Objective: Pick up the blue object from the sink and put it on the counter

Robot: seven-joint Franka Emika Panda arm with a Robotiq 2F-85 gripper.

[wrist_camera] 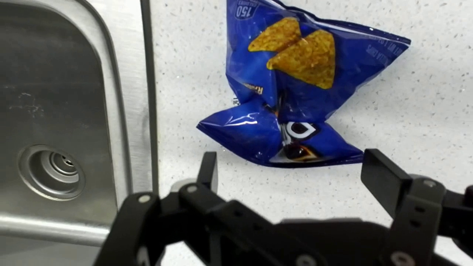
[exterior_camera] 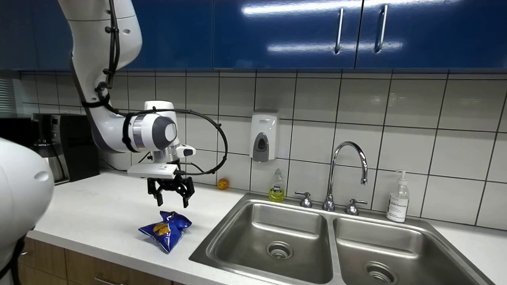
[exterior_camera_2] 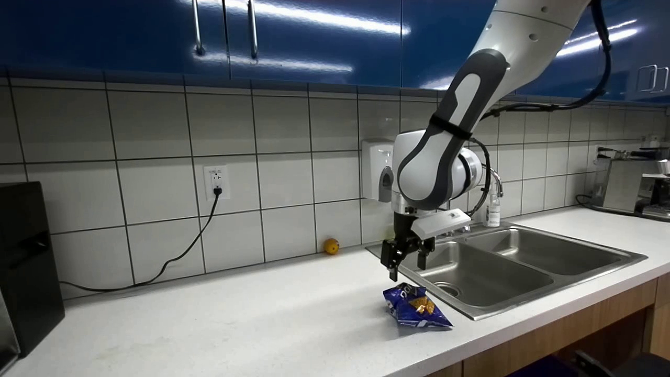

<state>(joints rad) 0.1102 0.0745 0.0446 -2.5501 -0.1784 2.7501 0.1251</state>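
The blue object is a crumpled blue chip bag (exterior_camera: 168, 233) with an orange chip picture. It lies on the white counter (exterior_camera: 99, 206), beside the left rim of the steel double sink (exterior_camera: 202, 253). It also shows in an exterior view (exterior_camera_2: 413, 306) and in the wrist view (wrist_camera: 310, 74). My black gripper (exterior_camera: 173, 202) is open and holds nothing, above the bag. It also shows in an exterior view (exterior_camera_2: 408, 269). In the wrist view, the gripper's fingers (wrist_camera: 290, 162) are wide apart at the bag's near end; the right fingertip overlaps one bag corner.
A faucet (exterior_camera: 332, 170), a yellow soap bottle (exterior_camera: 277, 188) and a pump bottle (exterior_camera: 397, 202) stand behind the sink. An orange ball (exterior_camera_2: 331, 246) lies against the tiled wall. A soap dispenser (exterior_camera: 264, 134) hangs there. A black machine (exterior_camera_2: 31, 267) stands on the counter.
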